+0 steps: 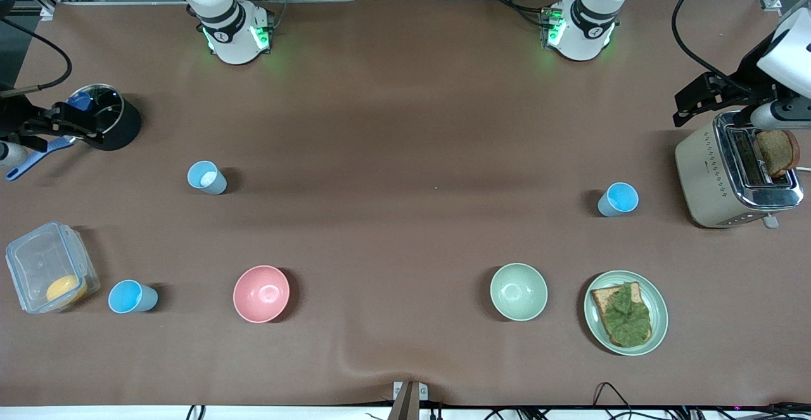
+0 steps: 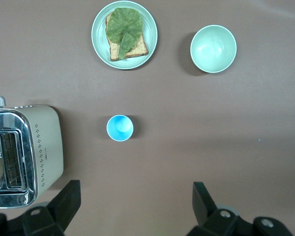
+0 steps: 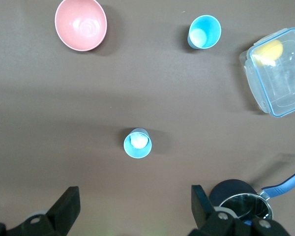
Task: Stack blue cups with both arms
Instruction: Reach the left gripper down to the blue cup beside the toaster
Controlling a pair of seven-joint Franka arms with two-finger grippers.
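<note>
- Illumination: bright, even, from overhead across the brown table (image 1: 405, 154).
- Shadows: short and soft; each blue cup (image 1: 206, 177) and the pink bowl (image 1: 261, 293) casts a small dark patch beside its base.
- Glare: highlights on the chrome top of the toaster (image 1: 735, 176); green glow at both arm bases.
- Focus: all three views sharp; no motion blur.

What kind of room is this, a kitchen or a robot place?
Probably a robot lab set up like a pretend kitchen. Two white robot arms are bolted to a brown table. Spread out on it are a toaster, blue cups, and a plate of toast, with cables and metal frames around the edges.
</note>
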